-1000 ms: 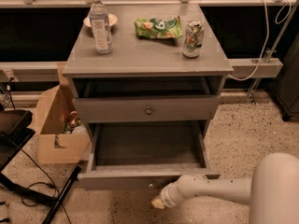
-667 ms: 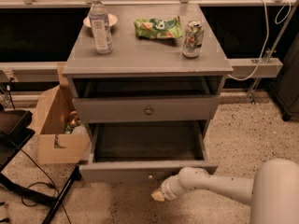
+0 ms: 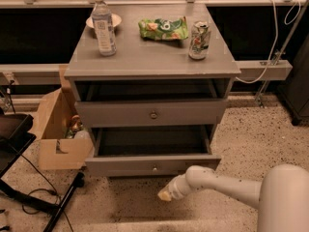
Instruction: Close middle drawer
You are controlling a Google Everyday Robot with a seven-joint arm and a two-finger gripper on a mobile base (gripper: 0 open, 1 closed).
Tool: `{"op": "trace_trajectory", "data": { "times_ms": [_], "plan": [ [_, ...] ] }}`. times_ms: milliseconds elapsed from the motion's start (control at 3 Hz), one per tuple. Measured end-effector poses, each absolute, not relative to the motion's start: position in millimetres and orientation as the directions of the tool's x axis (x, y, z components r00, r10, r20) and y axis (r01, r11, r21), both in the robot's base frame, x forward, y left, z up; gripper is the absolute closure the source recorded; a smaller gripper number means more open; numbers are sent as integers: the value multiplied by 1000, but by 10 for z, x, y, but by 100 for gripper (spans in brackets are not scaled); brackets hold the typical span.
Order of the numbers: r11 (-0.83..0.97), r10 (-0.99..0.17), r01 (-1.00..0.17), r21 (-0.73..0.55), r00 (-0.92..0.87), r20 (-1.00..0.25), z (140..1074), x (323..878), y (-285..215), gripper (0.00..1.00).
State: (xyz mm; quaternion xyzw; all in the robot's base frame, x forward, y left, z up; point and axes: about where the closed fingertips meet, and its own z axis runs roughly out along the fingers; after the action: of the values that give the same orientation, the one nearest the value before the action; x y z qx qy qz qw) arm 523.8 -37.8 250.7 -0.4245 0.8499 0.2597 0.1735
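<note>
The floor (image 3: 241, 144) is pale speckled stone. On it stands a grey wooden cabinet (image 3: 145, 57), boxy, with a flat matte top that overhangs the sides a little. The top drawer (image 3: 116, 114) has a tall plain front and stands slightly out, so a dark slot shows behind it.

The middle drawer (image 3: 120, 166) sits just under it and is pulled partly out toward the camera. It is wide and shallow, of the same grey wood, with thin side walls, a dark bare inside and a low flat front.

The arm (image 3: 227, 185) is smooth, white and tubular. It reaches in from the lower right, and its bend lies just before the drawer's right front corner.

An open brown cardboard box (image 3: 55, 115) leans at the cabinet's left side.

On the cabinet top are a clear plastic bottle (image 3: 103, 25), upright at the back left, and a crumpled green bag (image 3: 163, 29) lying flat at the back centre. A metal can (image 3: 199, 41) stands upright to the right, and a small pale plate (image 3: 116, 19) lies behind the bottle.

The gripper (image 3: 165, 195), with a yellowish tip, hangs low over the floor. It is in front of the drawer front, just below and right of its knob (image 3: 155, 168), which is small, round and metal. The gripper is together; whether it touches the wood cannot be told.
</note>
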Motion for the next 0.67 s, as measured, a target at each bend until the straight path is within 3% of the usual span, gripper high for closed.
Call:
{"op": "trace_trajectory", "data": {
  "times_ms": [333,667],
  "plan": [
    [511,-628,-811,284,-578,-521,2632,5796,-549,100],
    [518,-623,-808,280,-581,-523,2664,5942,-598,100]
  ]
}}
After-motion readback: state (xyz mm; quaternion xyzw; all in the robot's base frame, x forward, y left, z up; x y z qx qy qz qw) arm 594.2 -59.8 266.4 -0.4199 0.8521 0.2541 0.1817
